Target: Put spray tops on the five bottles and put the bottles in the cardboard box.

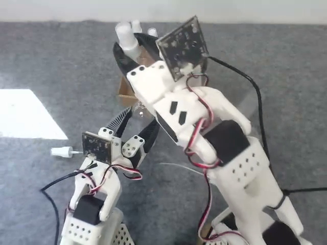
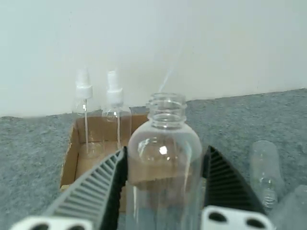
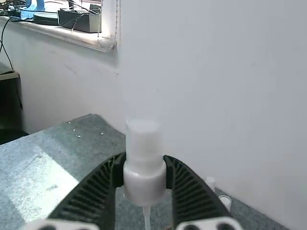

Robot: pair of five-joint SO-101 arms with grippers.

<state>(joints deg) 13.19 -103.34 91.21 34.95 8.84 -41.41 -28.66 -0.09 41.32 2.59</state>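
Inside cardboard box (image 2: pixel 70 158), two spray-topped bottles (image 2: pixel 116 122) stand.

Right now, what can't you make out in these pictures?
Cardboard box: high view, largely hidden behind the raised arm.
Bottle in the left claw: left wrist view, base cut off by the edge.
Spray top in the right claw: right wrist view, tube cut off by the edge.
Small white bits near the wall: right wrist view, too small to identify.

Grey carpeted surface (image 1: pixel 61 56), short pile, lightly flecked. Plain white wall (image 2: pixel 216 43) along its far edge. Bright, sharp-edged pale patch (image 1: pixel 25 115) on the carpet. White window ledge (image 3: pixel 72 38), dark clutter (image 3: pixel 81 19) on top. Dark furniture (image 3: pixel 9 105) beneath, indistinct.
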